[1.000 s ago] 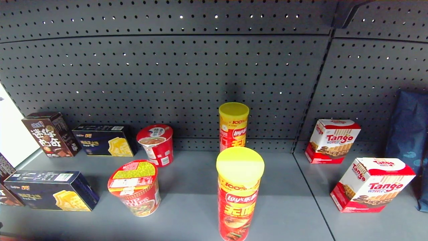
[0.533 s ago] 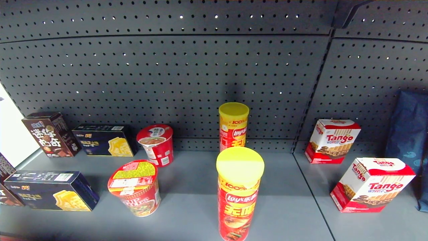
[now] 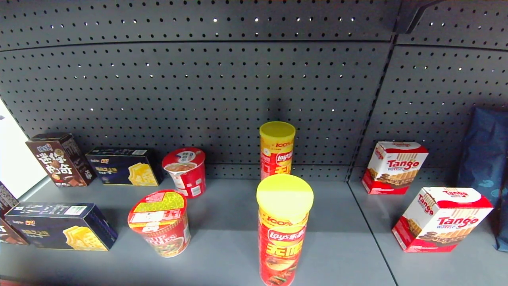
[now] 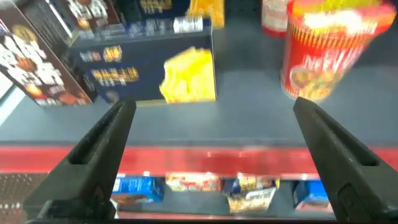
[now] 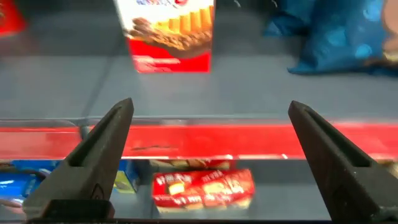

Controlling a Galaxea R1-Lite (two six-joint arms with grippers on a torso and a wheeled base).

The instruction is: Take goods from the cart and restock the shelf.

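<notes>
On the grey shelf (image 3: pixel 222 222) stand two yellow-lidded chip cans, one in front (image 3: pixel 283 230) and one behind (image 3: pixel 277 149), two red noodle cups (image 3: pixel 160 222) (image 3: pixel 185 171), dark cracker boxes (image 3: pixel 59 226) (image 3: pixel 125 167) and two red-and-white wafer boxes (image 3: pixel 442 218) (image 3: pixel 393 167). My left gripper (image 4: pixel 214 109) hangs open and empty before the shelf's red front edge (image 4: pixel 205 155), facing a dark cracker box (image 4: pixel 149 74) and a noodle cup (image 4: pixel 329 53). My right gripper (image 5: pixel 210 107) is open and empty too, facing a wafer box (image 5: pixel 169 31) and a blue bag (image 5: pixel 348 34).
A perforated back panel (image 3: pixel 222 91) rises behind the goods. A brown box (image 3: pixel 59 159) stands at the far left and a dark blue bag (image 3: pixel 486 151) at the far right. Below the shelf edge lie packaged goods on a lower level (image 5: pixel 202 186) (image 4: pixel 193 186).
</notes>
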